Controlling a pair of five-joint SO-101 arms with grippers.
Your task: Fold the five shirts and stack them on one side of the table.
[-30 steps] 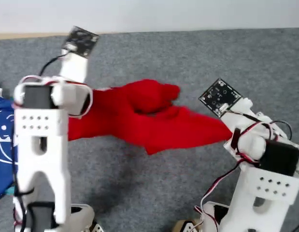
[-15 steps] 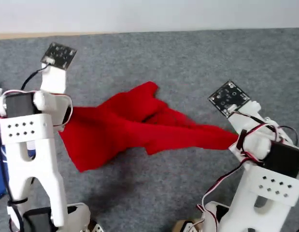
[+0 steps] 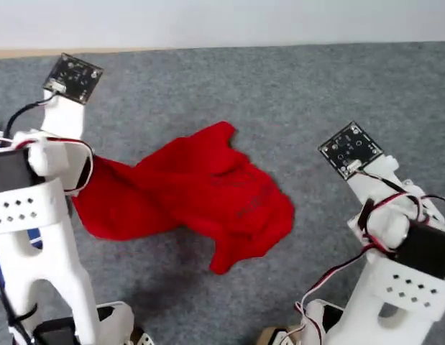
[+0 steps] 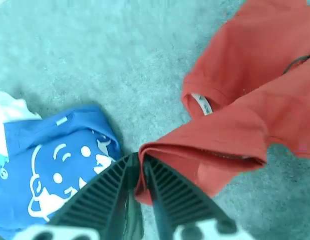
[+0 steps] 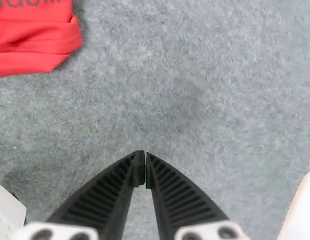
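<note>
Crumpled red cotton shirt (image 3: pixel 200 194) lies with its long axis left-right across the grey counter (image 3: pixel 315 93). Left claw (image 4: pixel 139 172) clamps its left edge; right claw (image 5: pixel 144 167) closed, empty.

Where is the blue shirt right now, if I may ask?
In the left wrist view, the blue shirt lies beside the left end effector, which grips the red shirt.

Layout. On my table (image 3: pixel 315 93), the middle shirt (image 3: pixel 200 187) lies between the two arms, its left end clamped in my left gripper (image 4: pixel 139 161). The edge shirt (image 4: pixel 59 160) lies farther left, just beside that gripper. My right gripper (image 5: pixel 144 159), fingers together, hangs over bare table right of the middle shirt, apart from it.
</note>
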